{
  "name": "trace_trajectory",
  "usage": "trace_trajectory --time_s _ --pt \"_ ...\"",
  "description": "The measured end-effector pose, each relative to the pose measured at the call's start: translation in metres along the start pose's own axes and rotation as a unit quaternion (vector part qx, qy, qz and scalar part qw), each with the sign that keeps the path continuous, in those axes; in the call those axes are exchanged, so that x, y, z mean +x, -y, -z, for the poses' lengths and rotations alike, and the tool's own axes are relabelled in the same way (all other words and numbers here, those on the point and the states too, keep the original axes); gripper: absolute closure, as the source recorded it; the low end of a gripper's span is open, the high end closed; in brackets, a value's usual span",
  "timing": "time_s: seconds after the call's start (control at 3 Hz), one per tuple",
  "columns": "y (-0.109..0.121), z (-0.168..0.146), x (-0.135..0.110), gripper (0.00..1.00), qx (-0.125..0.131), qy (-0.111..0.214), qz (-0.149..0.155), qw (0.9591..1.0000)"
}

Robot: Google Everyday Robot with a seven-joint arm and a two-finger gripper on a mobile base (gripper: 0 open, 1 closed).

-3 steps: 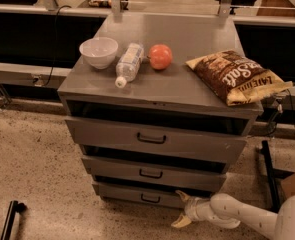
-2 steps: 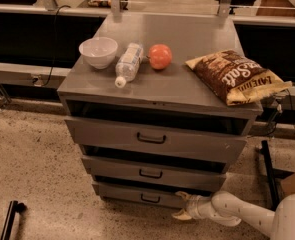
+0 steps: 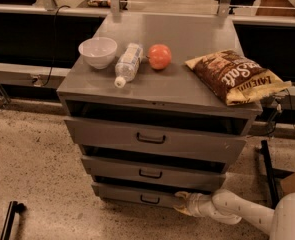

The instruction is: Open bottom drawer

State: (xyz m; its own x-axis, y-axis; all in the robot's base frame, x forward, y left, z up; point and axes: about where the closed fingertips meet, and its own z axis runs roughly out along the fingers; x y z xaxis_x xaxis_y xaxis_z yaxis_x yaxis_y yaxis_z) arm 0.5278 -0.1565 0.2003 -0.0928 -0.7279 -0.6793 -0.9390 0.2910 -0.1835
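The grey metal cabinet (image 3: 162,96) has three drawers. The bottom drawer (image 3: 129,194) is the lowest one, with a shallow grey front and a small black loop handle (image 3: 149,200); its front stands a little forward of the cabinet, with a dark gap above it. My gripper (image 3: 180,203) reaches in from the lower right on a white arm (image 3: 237,210). It sits against the right end of the bottom drawer front, to the right of the handle.
On the cabinet top lie a white bowl (image 3: 97,52), a plastic bottle (image 3: 126,64) on its side, a red-orange fruit (image 3: 159,56) and a chip bag (image 3: 234,75). A black stand (image 3: 268,171) is on the right. A speckled floor (image 3: 32,174) spreads to the left.
The gripper has closed partway at the right end of the bottom drawer front. The drawers and the objects on top look unchanged.
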Motion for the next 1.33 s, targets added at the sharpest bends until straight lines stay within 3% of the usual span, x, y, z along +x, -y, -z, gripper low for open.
trace_trajectory --time_s 0.67,1.0,1.33 --pt "0.0016 0.0062 -0.0059 0.15 0.000 0.000 0.000 1.0000" --pt "0.0016 0.0062 -0.0060 0.00 0.000 0.000 0.000 1.0000" --pt "-0.0019 0.0092 -0.0082 0.00 0.009 0.031 0.005 0.9995"
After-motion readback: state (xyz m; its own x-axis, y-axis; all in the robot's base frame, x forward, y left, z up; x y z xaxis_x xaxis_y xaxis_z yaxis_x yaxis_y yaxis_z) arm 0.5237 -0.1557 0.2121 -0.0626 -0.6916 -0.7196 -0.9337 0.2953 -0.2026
